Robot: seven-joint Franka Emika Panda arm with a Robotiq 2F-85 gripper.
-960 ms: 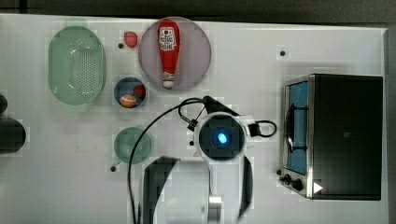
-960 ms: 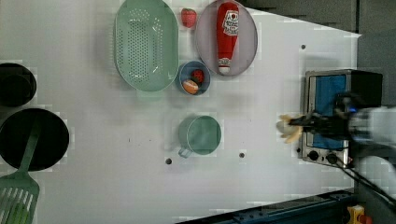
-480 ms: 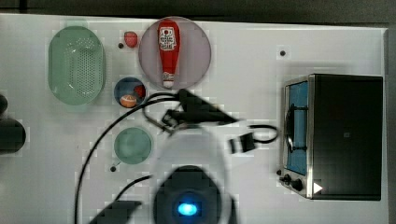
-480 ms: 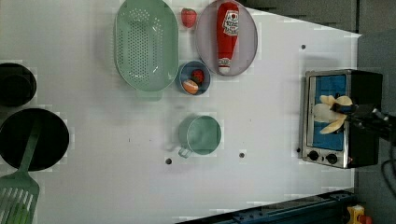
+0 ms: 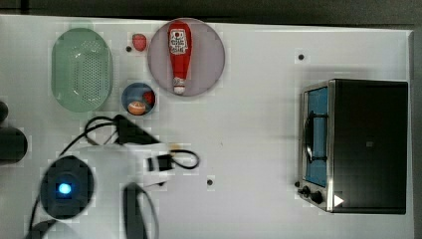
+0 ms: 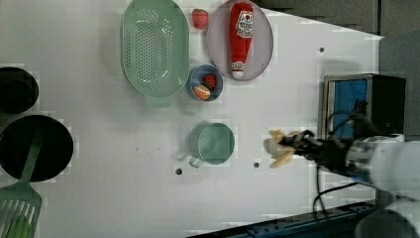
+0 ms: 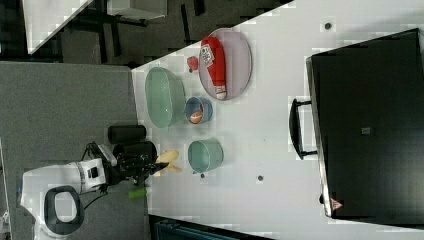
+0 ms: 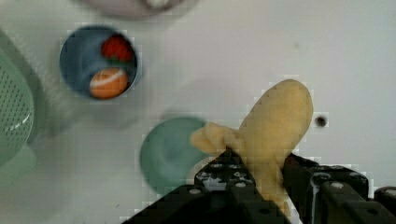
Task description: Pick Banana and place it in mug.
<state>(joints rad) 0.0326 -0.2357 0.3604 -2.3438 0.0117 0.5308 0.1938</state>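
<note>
- Gripper: clamped on the banana, dark fingers pressing both flanks of the fruit's lower part; free end jutting out ahead of the grip.
- Banana, left view: carried clear of the white table, to the left view's right of the mug and apart from it.
- Banana, right view: held at the arm's tip, to the right view's left of the mug, near but not above it.
- Mug, wrist view: open mouth facing up, interior apparently bare, partly behind the banana's peel flap.
- Step in hand, by judgement: transport phase; pick complete, placement not yet done.
- Next move, by judgement: centring of the banana over the mug's mouth, then descent and release; fruit about as long as the mug is wide, hence tip-first entry advisable to avoid bridging the rim.
- Nearby hazards: blue cup with small fruits, beside the green colander; ketchup bottle on its plate, well clear of the path.
</note>
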